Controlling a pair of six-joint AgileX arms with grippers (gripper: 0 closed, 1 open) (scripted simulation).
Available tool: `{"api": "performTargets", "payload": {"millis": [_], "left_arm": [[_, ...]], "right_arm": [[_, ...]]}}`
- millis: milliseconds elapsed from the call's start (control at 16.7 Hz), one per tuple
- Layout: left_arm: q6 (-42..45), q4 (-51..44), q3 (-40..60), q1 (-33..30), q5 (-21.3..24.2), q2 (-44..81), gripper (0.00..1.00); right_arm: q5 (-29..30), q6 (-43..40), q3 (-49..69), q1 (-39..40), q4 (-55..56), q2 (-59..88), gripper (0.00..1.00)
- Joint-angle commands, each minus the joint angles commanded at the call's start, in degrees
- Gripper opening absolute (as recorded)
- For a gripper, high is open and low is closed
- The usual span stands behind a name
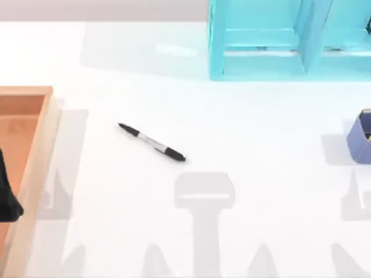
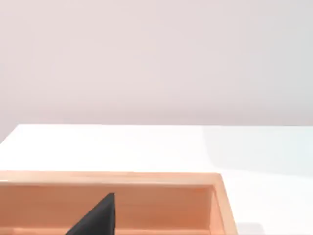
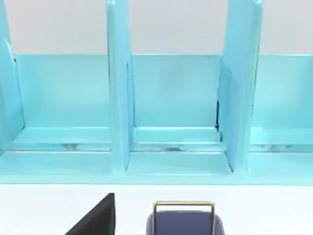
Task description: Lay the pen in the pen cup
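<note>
The left tool [image 1: 8, 200] is a dark shape at the left edge of the surface [image 1: 243, 116], over the wooden tray [image 1: 40, 110]. I cannot tell if it is open or closed. A dark bit of the right tool [image 3: 95, 218] shows in the right wrist view, and I cannot tell its state either.

The pen [image 1: 152, 142] lies flat and slanted, well apart from the left tool, off to its right. The pen cup [image 1: 360, 139] sits much farther that way, at the right edge of the surface.

What could go wrong? The pen is thin and round, so I think a bad pinch could make it roll or slip out. The cup looks small, so the pen could miss it or tip it over. The cup is so near the edge that a bump might knock it off.

There is lots of bare room around the pen. The blue shelf [image 1: 290, 40] stands at the back, well clear of it.
</note>
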Motion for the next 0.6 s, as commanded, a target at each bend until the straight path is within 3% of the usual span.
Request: {"api": "performTargets", "payload": {"millis": [300, 600], "left_arm": [[0.0, 0.0, 0.0, 0.0, 0.0, 0.0, 1.0], [0.0, 0.0, 0.0, 0.0, 0.0, 0.0, 1.0]], "right_arm": [[-0.8, -0.8, 3.0, 1.4, -1.1, 3.3, 1.0], [-4.2, -3.9, 17.1, 7.2, -8.4, 20.6, 1.0]]}}
